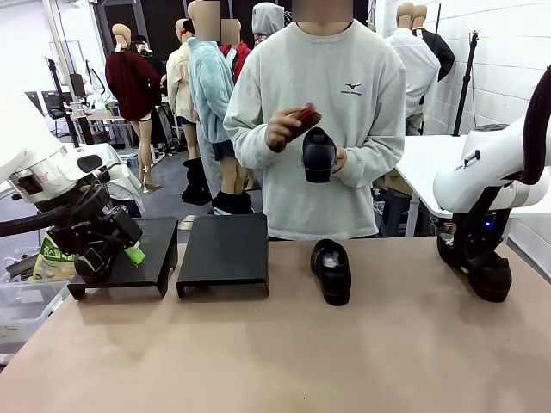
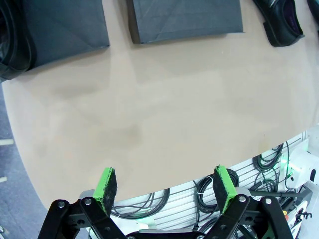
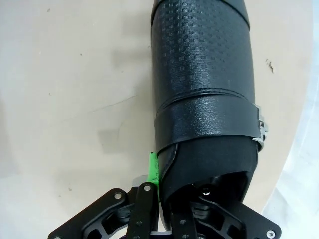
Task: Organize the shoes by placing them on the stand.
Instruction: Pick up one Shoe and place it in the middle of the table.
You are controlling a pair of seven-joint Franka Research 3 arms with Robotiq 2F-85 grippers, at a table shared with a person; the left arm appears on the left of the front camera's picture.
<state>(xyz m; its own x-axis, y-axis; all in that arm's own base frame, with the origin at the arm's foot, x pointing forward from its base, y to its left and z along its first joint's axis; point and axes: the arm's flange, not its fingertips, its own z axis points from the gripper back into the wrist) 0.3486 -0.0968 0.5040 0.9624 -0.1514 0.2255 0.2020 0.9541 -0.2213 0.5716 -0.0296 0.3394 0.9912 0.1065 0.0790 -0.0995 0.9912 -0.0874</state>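
Black shoes point(image 1: 331, 271), four, two stands point(image 1: 225, 251), left jaws spread, right jaws clamping one shoe point(image 3: 204, 89)

Embossed matt leather-like shoe point(image 3: 202, 74), metal buckle point(image 3: 260, 133)

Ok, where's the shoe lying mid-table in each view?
Front view: mid-table shoe at centre, right of the nearest stand.
Left wrist view: mid-table shoe top right, beside that stand.
Right wrist view: a different, strapped shoe in the right gripper.
Shared landmark: the tan table.
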